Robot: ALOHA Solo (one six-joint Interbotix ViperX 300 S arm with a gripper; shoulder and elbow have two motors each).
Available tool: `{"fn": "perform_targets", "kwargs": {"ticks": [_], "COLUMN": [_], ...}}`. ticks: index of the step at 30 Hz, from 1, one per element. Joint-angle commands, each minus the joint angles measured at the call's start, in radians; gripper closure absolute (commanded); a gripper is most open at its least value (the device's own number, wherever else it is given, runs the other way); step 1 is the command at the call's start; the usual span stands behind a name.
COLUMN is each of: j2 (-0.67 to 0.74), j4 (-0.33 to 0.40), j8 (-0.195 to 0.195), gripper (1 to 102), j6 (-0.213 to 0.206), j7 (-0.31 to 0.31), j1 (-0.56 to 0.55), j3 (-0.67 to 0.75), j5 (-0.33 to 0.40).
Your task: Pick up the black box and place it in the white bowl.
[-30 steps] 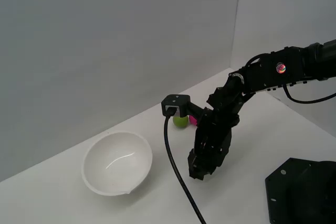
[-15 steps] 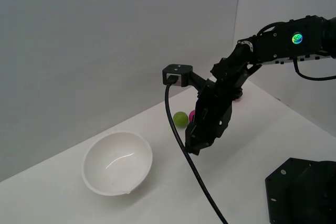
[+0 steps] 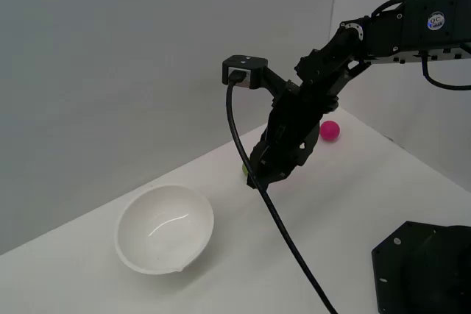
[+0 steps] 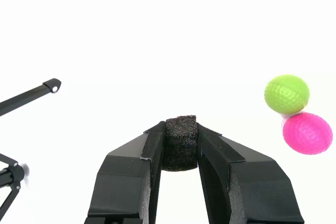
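hand (image 4: 180,148) clamped on black box (image 4: 180,143), box pinched between the fingertips, roughly cubic with no clear long axis, raised above the counter (image 3: 353,182), white bowl (image 3: 165,229) at lower left of the exterior frame

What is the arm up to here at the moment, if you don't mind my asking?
The single arm's gripper is shut on the black box, pinched between its fingertips and lifted off the white table. In the exterior view the gripper hangs above the table to the right of the white bowl, which holds nothing yet. A green ball and a pink ball lie on the table, untouched.
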Motion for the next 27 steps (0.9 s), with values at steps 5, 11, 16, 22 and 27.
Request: {"fn": "perform_targets", "kwargs": {"ticks": [5, 11, 16, 22, 27], "j2": [0.041, 0.034, 0.012, -0.015, -0.044], "j4": [-0.063, -0.109, -0.135, -0.158, -0.176], "j8": [0.005, 0.005, -0.002, -0.002, -0.002], "gripper": [84, 84, 84, 84, 84], "j6": [-0.037, -0.061, -0.063, -0.087, -0.104], "j7": [0.002, 0.002, -0.002, -0.012, -0.032], "j1": [-0.011, -0.044, -0.078, -0.110, -0.140], "j3": [0.049, 0.038, 0.018, -0.011, -0.038], "j5": [-0.072, -0.117, -0.143, -0.166, -0.183]}}
